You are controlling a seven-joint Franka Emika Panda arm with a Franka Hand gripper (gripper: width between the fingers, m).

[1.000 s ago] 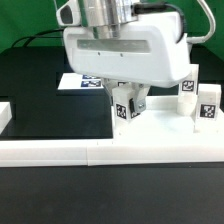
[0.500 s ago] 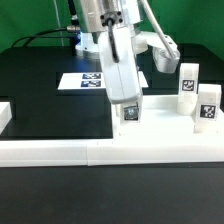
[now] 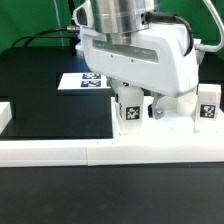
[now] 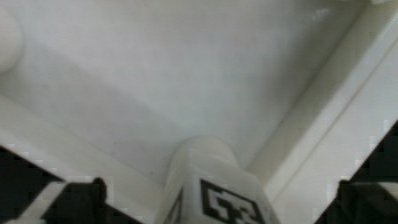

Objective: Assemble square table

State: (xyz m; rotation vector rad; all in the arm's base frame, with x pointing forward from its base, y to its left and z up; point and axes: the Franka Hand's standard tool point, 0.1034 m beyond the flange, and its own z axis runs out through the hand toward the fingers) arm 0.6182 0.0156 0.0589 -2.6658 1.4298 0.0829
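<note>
Exterior view: bright, even light, prob. from overhead; whites near blown out on the gripper (image 3: 139, 108) housing w/ soft highlights up top. Black table (image 3: 40, 100) surface matte, faint sheen only, no hard glare. Shadows soft & short, e.g. under the housing onto the leg (image 3: 128, 110) and along the white rails (image 3: 110, 150). Low res, edges a bit soft; tags legible as patterns but not crisp. No obvious edge distortion. Wrist view: much softer, whole frame blurred/out of focus, close range; white tabletop slab (image 4: 178, 70) reads as flat grey-white gradient, shading darker toward the corners; leg's tag (image 4: 228, 203) smeared; dark finger (image 4: 63, 205) shapes indistinct.
</note>
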